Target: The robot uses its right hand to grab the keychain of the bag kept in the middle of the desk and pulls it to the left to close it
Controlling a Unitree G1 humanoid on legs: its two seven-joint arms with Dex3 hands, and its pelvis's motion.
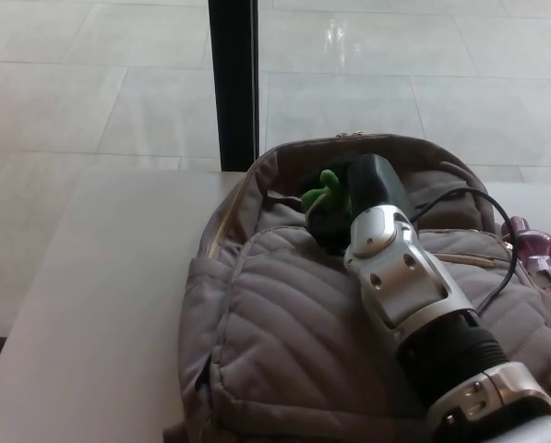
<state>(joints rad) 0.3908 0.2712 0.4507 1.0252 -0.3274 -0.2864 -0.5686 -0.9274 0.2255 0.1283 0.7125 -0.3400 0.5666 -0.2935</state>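
A grey quilted backpack (284,341) lies flat on the pale desk (100,305), its top facing away from me. My right hand (349,203) reaches in from the lower right over the bag's upper part and is shut on a green keychain (323,190) that sticks out between its black fingers. The keychain sits near the bag's top left zipper line (233,208). My silver forearm (409,286) covers the bag's middle right. My left hand does not show.
A pink-purple object (532,249) lies at the bag's right side. A black cable (483,198) loops from my forearm. A black vertical post (233,83) stands behind the desk's far edge, with tiled floor beyond.
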